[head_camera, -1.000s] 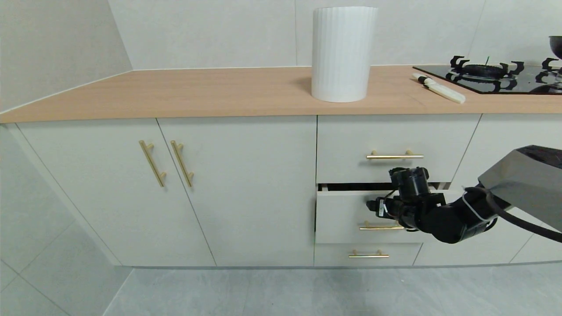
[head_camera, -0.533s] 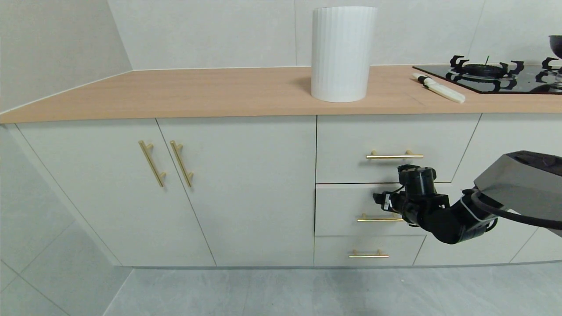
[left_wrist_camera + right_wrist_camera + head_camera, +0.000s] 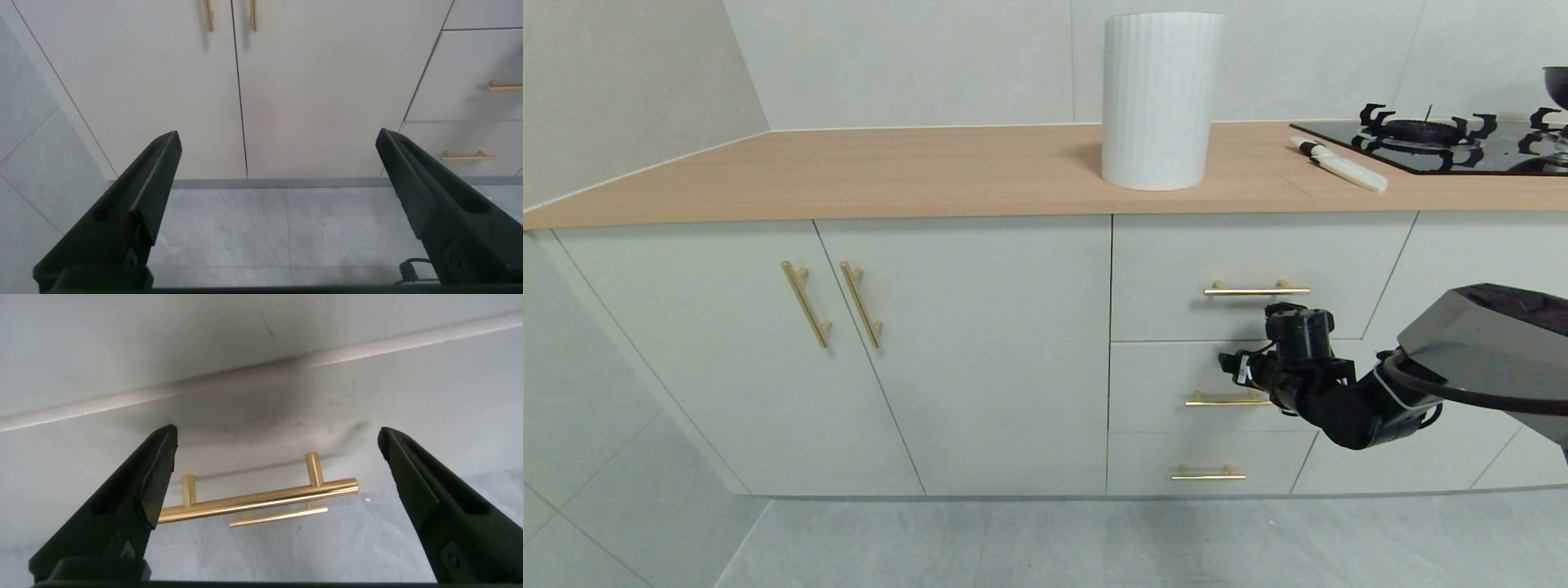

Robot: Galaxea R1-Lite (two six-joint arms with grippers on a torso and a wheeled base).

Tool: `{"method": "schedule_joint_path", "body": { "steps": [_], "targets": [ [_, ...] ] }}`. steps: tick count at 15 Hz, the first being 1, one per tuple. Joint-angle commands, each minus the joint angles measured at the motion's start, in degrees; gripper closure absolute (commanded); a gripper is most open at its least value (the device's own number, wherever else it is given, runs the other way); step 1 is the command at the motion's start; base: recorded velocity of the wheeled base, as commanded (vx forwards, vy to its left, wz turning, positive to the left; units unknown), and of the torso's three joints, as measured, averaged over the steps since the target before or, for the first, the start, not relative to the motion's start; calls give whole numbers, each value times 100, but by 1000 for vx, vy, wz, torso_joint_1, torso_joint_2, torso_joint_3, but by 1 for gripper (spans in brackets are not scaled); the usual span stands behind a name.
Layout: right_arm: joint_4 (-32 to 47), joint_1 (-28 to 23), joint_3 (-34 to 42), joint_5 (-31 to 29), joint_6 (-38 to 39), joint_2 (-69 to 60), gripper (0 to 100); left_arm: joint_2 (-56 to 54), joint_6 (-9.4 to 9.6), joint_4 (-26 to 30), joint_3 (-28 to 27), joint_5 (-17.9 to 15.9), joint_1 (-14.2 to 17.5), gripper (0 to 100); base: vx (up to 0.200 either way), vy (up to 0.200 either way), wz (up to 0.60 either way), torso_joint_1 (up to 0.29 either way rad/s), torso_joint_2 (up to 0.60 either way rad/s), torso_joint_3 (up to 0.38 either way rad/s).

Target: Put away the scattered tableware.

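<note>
Middle drawer (image 3: 1152,384): front flush, shut | right gripper (image 3: 276,469): jaws apart, just off its handle (image 3: 1225,400), holding nothing | left gripper (image 3: 276,145): jaws apart, empty, facing floor | knife (image 3: 1339,168): out on table (image 3: 890,171) beside hob (image 3: 1429,143) | status: likely unfinished, knife unstowed

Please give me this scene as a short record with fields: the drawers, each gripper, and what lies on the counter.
middle drawer: shut, front flush with the drawers above and below.
right gripper: open, at the gold handle of that drawer, fingers on either side of it, not closed on it.
left gripper: open, empty, facing the cabinet doors and the floor.
counter: white ribbed container, upright; white utensil, likely a knife, beside the stove.
</note>
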Motion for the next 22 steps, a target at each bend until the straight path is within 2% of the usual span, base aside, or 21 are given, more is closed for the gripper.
{"method": "schedule_joint_path", "body": {
  "steps": [1, 5, 9, 14, 17, 19, 22],
  "targets": [
    [-88, -40, -124, -64, 19, 74, 0, 2, 0, -1, 0, 0, 0, 0, 0, 0, 0, 0, 0, 0],
    [-290, -40, -89, -143, 10, 110, 0, 2, 0, -1, 0, 0, 0, 0, 0, 0, 0, 0, 0, 0],
    [-272, -40, 404, -82, 1, -400, 0, 2, 0, -1, 0, 0, 0, 0, 0, 0, 0, 0, 0, 0],
    [-263, -4, 1871, 67, -7, -2158, 0, 2, 0, -1, 0, 0, 0, 0, 0, 0, 0, 0, 0, 0],
    [-246, 4, 2460, 50, -42, -3239, 0, 2, 0, -1, 0, 0, 0, 0, 0, 0, 0, 0, 0, 0],
    [-255, -4, 3014, -3, -139, -4417, 0, 2, 0, -1, 0, 0, 0, 0, 0, 0, 0, 0, 0, 0],
    [-237, -4, 3735, -38, -684, -6043, 0, 2, 0, -1, 0, 0, 0, 0, 0, 0, 0, 0, 0, 0]
  ]
}}
